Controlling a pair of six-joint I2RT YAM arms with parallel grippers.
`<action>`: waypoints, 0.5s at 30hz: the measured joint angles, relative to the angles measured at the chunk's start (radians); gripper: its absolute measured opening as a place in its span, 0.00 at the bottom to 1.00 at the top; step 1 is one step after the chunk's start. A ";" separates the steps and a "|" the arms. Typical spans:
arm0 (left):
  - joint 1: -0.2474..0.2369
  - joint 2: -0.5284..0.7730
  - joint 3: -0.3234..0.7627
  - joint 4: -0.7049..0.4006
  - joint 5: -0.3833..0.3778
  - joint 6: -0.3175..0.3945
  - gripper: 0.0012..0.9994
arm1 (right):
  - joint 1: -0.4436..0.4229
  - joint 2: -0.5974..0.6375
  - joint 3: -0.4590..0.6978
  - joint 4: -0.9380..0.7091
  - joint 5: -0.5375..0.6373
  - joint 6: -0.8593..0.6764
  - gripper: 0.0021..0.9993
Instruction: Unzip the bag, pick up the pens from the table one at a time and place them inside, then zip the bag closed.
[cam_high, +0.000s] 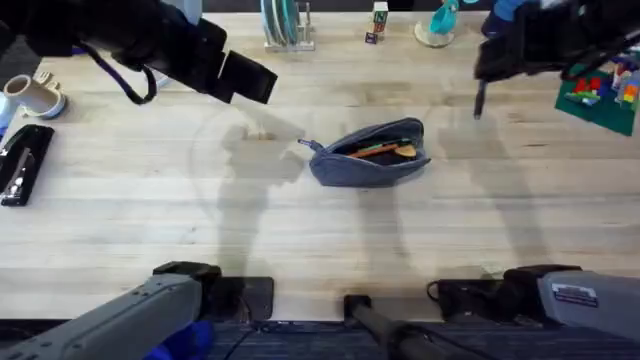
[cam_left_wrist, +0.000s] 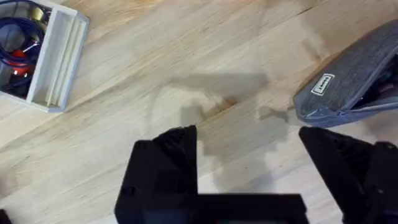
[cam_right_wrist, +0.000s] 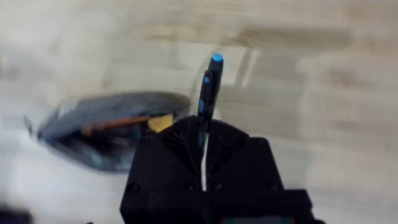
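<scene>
The oblong grey-blue fabric pouch (cam_high: 371, 153) lies near the middle of the light maple wood-plank worktop (cam_high: 300, 230), its zipper open, showing a tan wooden item and the slim orange pen (cam_high: 378, 150) inside. The right hand (cam_right_wrist: 204, 134) hangs above the worktop to the pouch's right, clenched on the slim dark pen with a blue tip (cam_right_wrist: 209, 93), which points out past its fingers. The left hand (cam_left_wrist: 249, 155) hovers over bare wood left of the pouch, its black fingers (cam_left_wrist: 168, 162) spread wide and holding nothing. A white compartment tray (cam_left_wrist: 56, 59) sits farther off.
</scene>
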 joint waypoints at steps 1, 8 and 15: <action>0.000 0.000 0.000 0.000 0.000 0.000 0.99 | 0.014 0.000 0.000 0.001 -0.030 -0.080 0.03; 0.000 0.000 0.000 0.000 0.000 0.000 0.99 | 0.078 0.000 0.000 0.001 -0.185 -0.485 0.03; 0.000 0.000 0.000 -0.030 0.000 0.000 0.99 | 0.117 0.000 0.000 -0.012 -0.310 -0.776 0.03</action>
